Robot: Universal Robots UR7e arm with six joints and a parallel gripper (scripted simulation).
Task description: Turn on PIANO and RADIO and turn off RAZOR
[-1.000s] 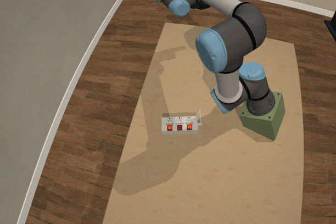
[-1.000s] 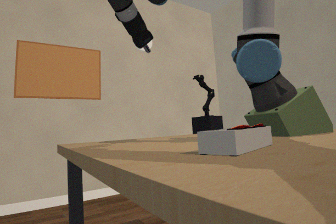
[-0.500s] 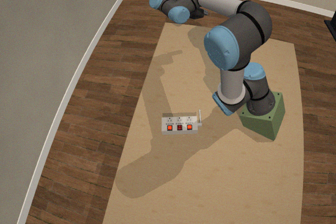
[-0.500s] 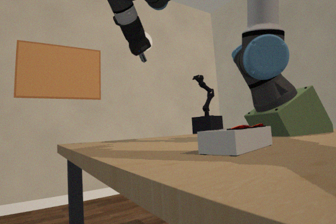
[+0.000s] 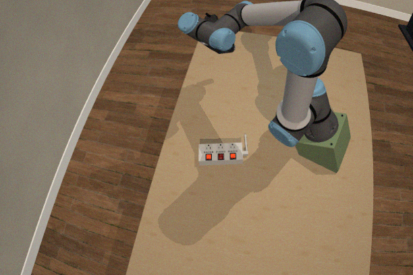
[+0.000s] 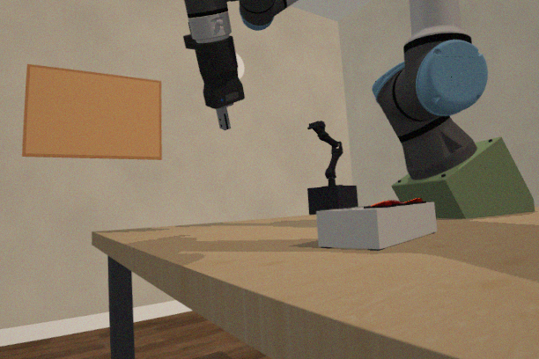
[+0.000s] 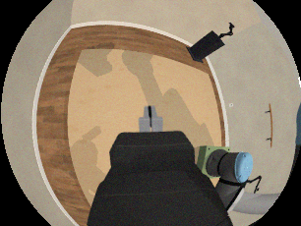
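A white power strip [image 5: 221, 154] lies flat on the table, the right way up, with three red rocker switches in a row: left [image 5: 208, 156], middle [image 5: 221, 156], right [image 5: 233, 156]. The left and right switches glow brighter than the middle one. The labels above them are too small to read. The strip also shows in the exterior view [image 6: 376, 223] as a white box with red on top. My gripper [image 6: 224, 121] is shut and empty, high above the table and far from the strip, pointing down. In the wrist view the shut fingertips [image 7: 150, 118] hang over bare table; the strip is not in that view.
The arm's green base block [image 5: 325, 145] stands on the table right of the strip. A short white cord stub [image 5: 245, 147] sticks out of the strip's right end. A small black stand with a jointed arm [image 6: 331, 174] is behind the table. An orange board [image 6: 92, 113] hangs on the wall.
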